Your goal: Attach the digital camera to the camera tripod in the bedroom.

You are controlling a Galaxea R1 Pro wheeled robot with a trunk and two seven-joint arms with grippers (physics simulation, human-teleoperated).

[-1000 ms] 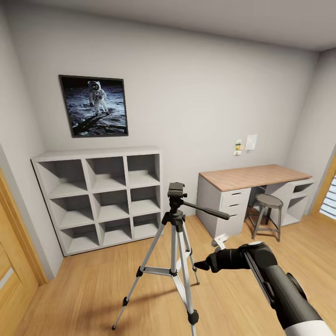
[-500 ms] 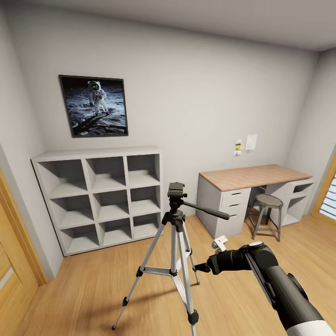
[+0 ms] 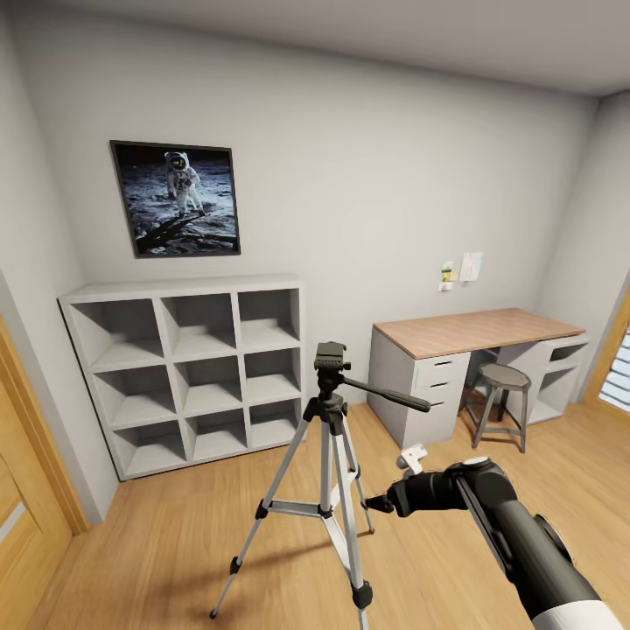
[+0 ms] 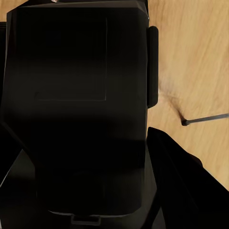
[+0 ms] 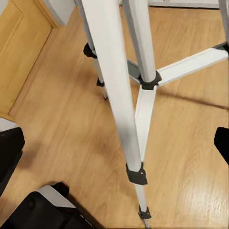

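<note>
The camera tripod [image 3: 331, 411] stands on the plank floor in the middle of the head view, with silver legs, a bare black head [image 3: 331, 357] and a pan handle [image 3: 389, 395] pointing right. My right gripper [image 3: 378, 503] hovers low, just right of the tripod's legs. In the right wrist view that gripper [image 5: 114, 148] is open, its fingers wide apart, with the tripod legs [image 5: 112, 90] close in front. A black boxy body, the digital camera [image 4: 81, 105], sits right in front of the left wrist camera, with dark fingers [image 4: 176, 181] beside it.
A grey-white cube shelf [image 3: 188, 367] stands against the back wall left of the tripod. A wood-topped desk [image 3: 477, 331] with a round stool [image 3: 500, 385] is at the right. A wooden door [image 3: 22, 490] lines the left edge. Bare floor lies around the tripod.
My right wrist has turned slightly and its white fitting has shifted a little. The tripod and the room have not moved.
</note>
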